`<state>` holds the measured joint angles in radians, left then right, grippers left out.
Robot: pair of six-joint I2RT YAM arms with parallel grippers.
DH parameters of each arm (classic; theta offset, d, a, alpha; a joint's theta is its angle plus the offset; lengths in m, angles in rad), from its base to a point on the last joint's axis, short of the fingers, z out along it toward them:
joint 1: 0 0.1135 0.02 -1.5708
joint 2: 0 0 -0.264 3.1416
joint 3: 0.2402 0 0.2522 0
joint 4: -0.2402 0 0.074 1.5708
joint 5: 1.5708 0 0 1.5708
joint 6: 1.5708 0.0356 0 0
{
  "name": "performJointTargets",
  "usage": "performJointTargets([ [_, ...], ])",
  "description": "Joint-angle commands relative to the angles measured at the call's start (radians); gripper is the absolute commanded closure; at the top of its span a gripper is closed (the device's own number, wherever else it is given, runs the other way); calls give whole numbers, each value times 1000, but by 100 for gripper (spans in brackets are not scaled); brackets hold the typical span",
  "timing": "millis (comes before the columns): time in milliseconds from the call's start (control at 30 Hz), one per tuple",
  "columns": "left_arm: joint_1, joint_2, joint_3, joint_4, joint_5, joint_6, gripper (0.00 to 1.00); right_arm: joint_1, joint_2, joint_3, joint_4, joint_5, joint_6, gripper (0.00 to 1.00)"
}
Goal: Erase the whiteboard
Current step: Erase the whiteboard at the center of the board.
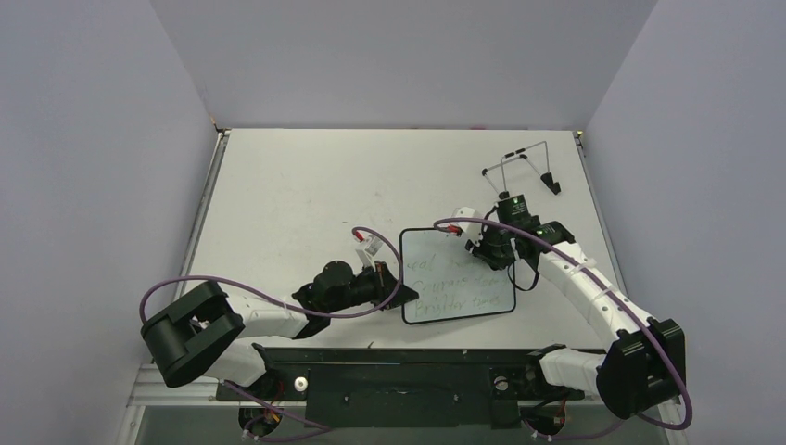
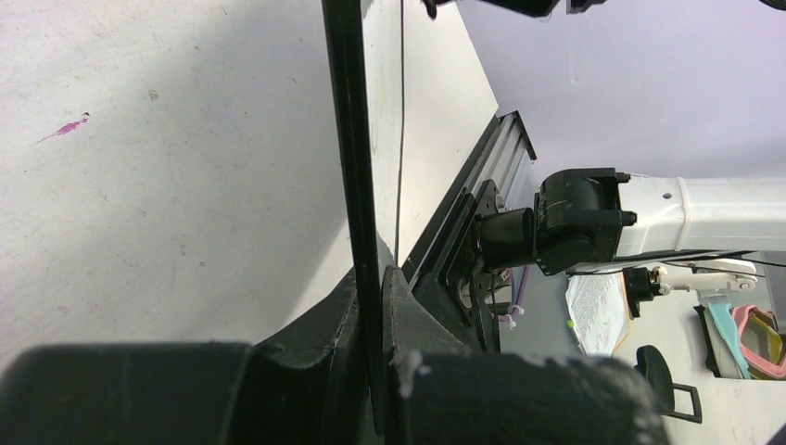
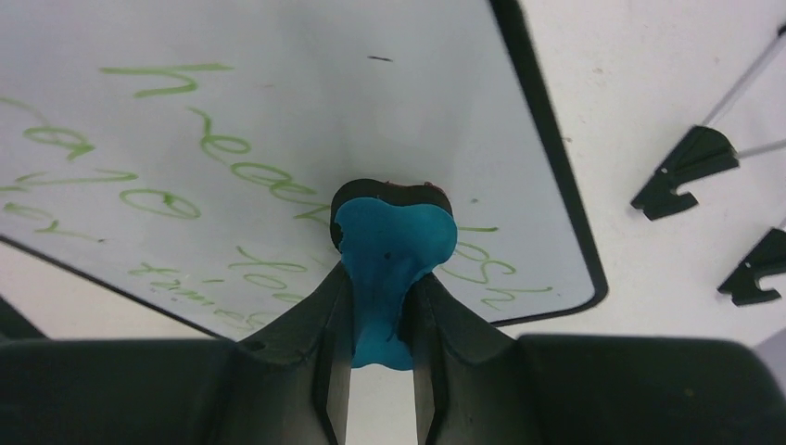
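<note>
Two grips matter here: above the table (image 1: 297, 185) the whiteboard (image 1: 459, 278) is held up between the arms, towards the near edge; your left gripper (image 1: 394, 283) is clamped on its left rim, so brace there while the right gripper (image 3: 380, 315), pinching the blue eraser (image 3: 394, 246), presses evenly and sweeps in overlapping rows; only the right wrist view shows the eraser meeting the green writing (image 3: 232, 148), only the left wrist view shows the rim between the jaws; the board may be slightly tilted, I cannot tell.
</note>
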<state>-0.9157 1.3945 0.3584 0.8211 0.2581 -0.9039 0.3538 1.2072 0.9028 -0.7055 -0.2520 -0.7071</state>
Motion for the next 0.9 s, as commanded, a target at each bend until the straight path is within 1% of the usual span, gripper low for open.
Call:
performJointTargets([
  [0, -5, -34, -4, 33, 6, 89, 100, 14, 13, 45, -117, -173, -107, 100],
  [33, -5, -34, -5, 33, 6, 88, 100, 15, 9, 43, -99, -147, -74, 100],
  [67, -5, -35, -7, 32, 4, 89, 100, 11, 7, 32, -28, -112, -42, 100],
  [100, -5, -37, -8, 33, 3, 88, 100, 6, 1, 25, 15, 9, 37, 100],
  [133, -5, -39, -9, 32, 2, 88, 100, -10, -1, 12, 90, 50, 71, 100],
  [167, -5, -39, -10, 32, 0, 89, 100, -19, 0, 9, 115, 129, 121, 100],
  [233, -5, -37, -10, 33, 0, 90, 100, -42, -2, 4, 149, 172, 151, 100],
  [300, -5, -34, -9, 37, 2, 91, 100, -50, -10, 1, 150, 155, 149, 100],
  [333, -5, -32, -9, 38, 3, 91, 100, -51, -9, 3, 124, 104, 137, 100],
  [467, -5, -34, -14, 42, 5, 92, 100, -27, 3, 18, -20, -108, -21, 100],
  [533, -5, -36, -20, 50, 3, 94, 100, -12, 10, 25, -51, -160, -45, 100],
  [600, -5, -34, -20, 55, 3, 97, 100, -10, 10, 20, -24, -143, -11, 100],
  [633, -5, -30, -18, 58, 6, 99, 100, -14, 7, 8, 30, -121, 9, 100],
  [733, -5, -21, -11, 59, 14, 103, 100, -42, -12, -13, 136, 54, 123, 100],
  [767, -5, -17, -10, 60, 14, 102, 100, -59, -14, -14, 147, 72, 132, 100],
  [800, -5, -16, -9, 60, 16, 103, 100, -65, -13, -8, 138, 69, 125, 100],
  [833, -5, -14, -9, 62, 17, 103, 100, -76, -13, -4, 99, 28, 107, 100],
  [867, -5, -14, -9, 62, 19, 103, 100, -78, -14, 3, 73, -6, 56, 100],
])
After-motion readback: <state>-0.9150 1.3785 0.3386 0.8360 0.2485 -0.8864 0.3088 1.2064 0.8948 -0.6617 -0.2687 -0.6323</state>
